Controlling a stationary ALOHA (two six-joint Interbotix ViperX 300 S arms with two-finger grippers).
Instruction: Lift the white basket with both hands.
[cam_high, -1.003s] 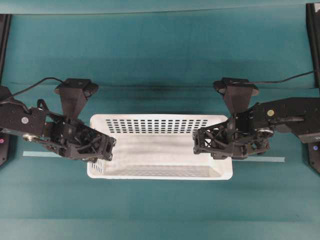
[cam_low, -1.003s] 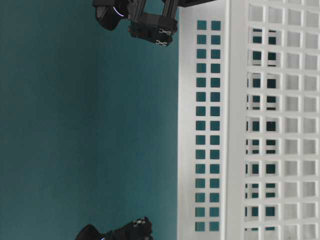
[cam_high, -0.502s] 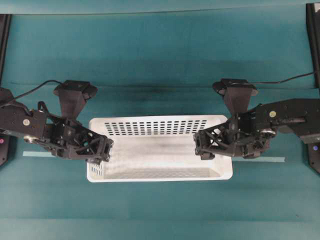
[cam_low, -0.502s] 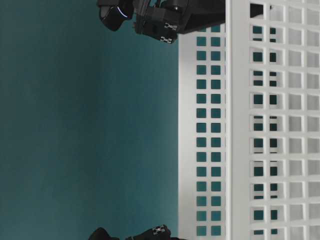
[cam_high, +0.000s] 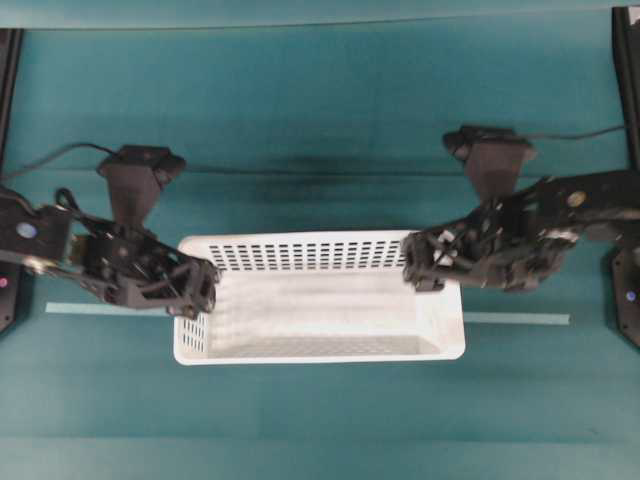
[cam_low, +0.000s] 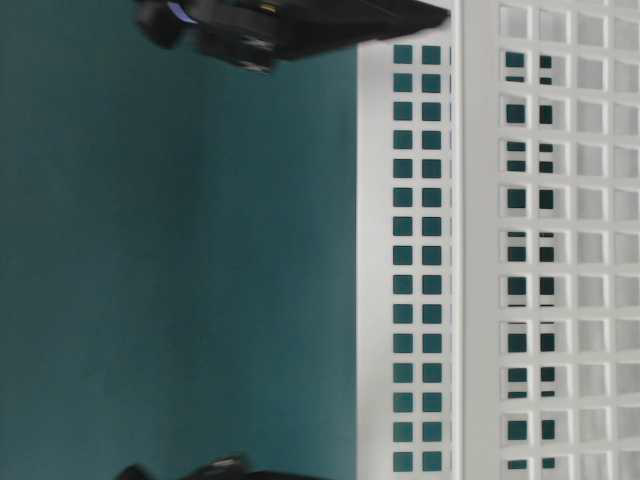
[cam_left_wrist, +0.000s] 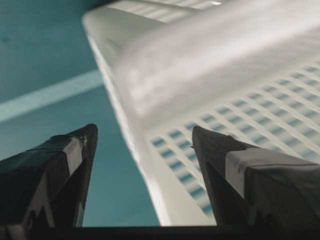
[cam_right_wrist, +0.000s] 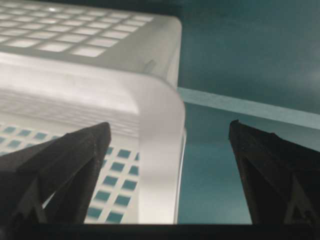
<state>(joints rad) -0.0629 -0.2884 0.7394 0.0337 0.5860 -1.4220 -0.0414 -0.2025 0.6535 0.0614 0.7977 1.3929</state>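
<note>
A teal cloth (cam_high: 320, 130) covers the table, crossed by a pale tape line (cam_high: 515, 319). Both arms reach inward from the sides, wrists low and pointed at each other. The left gripper (cam_high: 200, 290) is spread wide, one finger (cam_left_wrist: 65, 165) outside the short wall of the white basket (cam_high: 320, 300) and the other inside, the rim between them untouched. The right gripper (cam_high: 425, 262) is likewise spread astride the opposite rim (cam_right_wrist: 160, 125), its fingers (cam_right_wrist: 75, 155) clear of the plastic. The basket sits between the two grippers.
</note>
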